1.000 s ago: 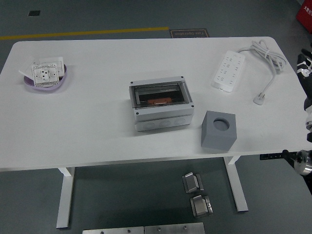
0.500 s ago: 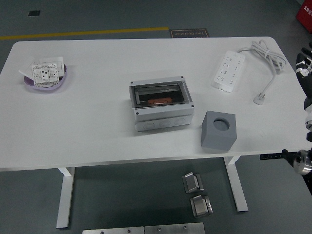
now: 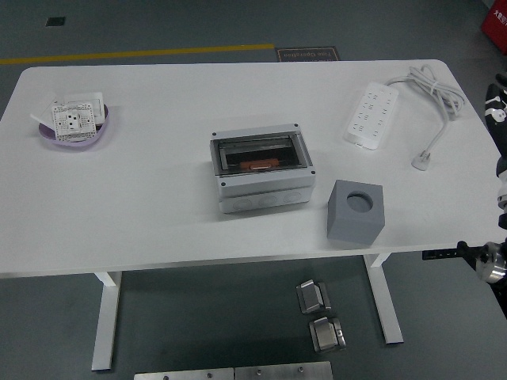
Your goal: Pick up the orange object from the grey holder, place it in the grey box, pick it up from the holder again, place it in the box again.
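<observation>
- Orange object [image 3: 259, 165] lies inside the grey box [image 3: 261, 172] at mid-desk, seen through the box's open top panel and well down in its dark recess.
- Grey holder [image 3: 355, 210], a cube with a round socket on top, stands just right of the box near the front edge of the white desk [image 3: 158, 214]; its socket looks empty.
- Right arm [image 3: 497, 158] shows only as black and white parts at the picture's right edge, beyond the desk's corner; its hand cannot be made out, so whether the fingers are open or curled cannot be told, and nothing is seen held.
- Left arm is out of view.
- Judged from this layout, one placing is done: the object sits in the box and the holder is bare. Whether this is the first or the second placing cannot be read from the scene.
- If a second round remains, the object would first have to stand in the holder's socket again; the next grasp then calls for the right hand to come in over the desk's right side, drop onto the socket from above and pinch the small piece cleanly.
- Power strip [image 3: 370, 115] with its coiled cord lies at the far right, close to the arm's likely path in.
- Purple dish [image 3: 75, 127] of white sockets sits far left, well apart from the work.
</observation>
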You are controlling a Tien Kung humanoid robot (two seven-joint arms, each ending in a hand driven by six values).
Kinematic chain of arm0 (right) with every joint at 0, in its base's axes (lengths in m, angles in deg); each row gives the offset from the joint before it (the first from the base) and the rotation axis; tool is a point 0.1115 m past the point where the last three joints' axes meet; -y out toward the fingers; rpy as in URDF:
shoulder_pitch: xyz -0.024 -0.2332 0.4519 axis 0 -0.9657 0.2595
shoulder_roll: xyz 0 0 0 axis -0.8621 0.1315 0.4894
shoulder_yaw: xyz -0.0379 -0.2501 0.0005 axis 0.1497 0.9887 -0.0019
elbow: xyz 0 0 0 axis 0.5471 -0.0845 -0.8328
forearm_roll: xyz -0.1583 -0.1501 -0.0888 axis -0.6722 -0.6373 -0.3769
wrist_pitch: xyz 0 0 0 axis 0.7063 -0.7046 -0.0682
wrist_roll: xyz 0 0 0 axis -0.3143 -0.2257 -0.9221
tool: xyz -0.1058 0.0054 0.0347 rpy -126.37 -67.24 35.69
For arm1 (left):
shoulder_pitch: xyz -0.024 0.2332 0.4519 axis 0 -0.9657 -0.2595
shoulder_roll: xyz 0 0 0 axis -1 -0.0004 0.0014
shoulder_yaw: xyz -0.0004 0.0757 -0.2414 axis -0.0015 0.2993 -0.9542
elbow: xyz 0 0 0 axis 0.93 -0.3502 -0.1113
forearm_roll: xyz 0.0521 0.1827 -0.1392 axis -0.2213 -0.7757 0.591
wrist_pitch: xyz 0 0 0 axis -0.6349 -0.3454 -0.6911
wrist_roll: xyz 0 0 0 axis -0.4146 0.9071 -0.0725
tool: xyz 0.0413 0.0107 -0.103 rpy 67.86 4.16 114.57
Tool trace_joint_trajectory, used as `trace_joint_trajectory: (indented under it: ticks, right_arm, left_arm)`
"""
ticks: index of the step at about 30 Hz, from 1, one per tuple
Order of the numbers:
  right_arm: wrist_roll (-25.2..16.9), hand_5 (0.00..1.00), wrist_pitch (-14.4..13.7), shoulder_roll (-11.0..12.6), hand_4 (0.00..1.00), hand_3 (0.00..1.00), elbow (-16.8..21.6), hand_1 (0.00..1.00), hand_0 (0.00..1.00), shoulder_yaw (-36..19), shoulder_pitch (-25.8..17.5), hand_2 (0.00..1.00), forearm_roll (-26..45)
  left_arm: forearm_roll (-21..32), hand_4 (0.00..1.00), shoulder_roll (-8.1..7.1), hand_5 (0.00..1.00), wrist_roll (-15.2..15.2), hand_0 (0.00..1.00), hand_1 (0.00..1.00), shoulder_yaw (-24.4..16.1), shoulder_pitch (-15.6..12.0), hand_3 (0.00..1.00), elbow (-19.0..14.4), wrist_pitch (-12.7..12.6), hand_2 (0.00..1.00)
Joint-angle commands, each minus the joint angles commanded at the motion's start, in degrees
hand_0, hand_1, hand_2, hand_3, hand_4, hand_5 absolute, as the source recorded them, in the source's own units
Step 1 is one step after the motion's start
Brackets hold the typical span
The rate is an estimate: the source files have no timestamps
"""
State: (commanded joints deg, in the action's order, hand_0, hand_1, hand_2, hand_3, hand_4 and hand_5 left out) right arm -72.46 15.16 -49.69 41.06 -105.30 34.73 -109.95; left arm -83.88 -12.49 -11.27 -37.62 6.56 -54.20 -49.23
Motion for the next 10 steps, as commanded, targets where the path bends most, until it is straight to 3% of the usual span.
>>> trace_joint_trajectory:
  ticks: [10]
  right_arm:
    - [0.0, 0.308, 0.1, -0.1, 0.640, 0.760, -0.4, 0.735, 0.793, 0.3, 0.0, 0.752, 0.2]
  left_arm:
    - [0.1, 0.622, 0.27, 0.449, 0.0, 0.658, 0.656, 0.1, -0.1, 0.645, 0.0, 0.0, 0.611]
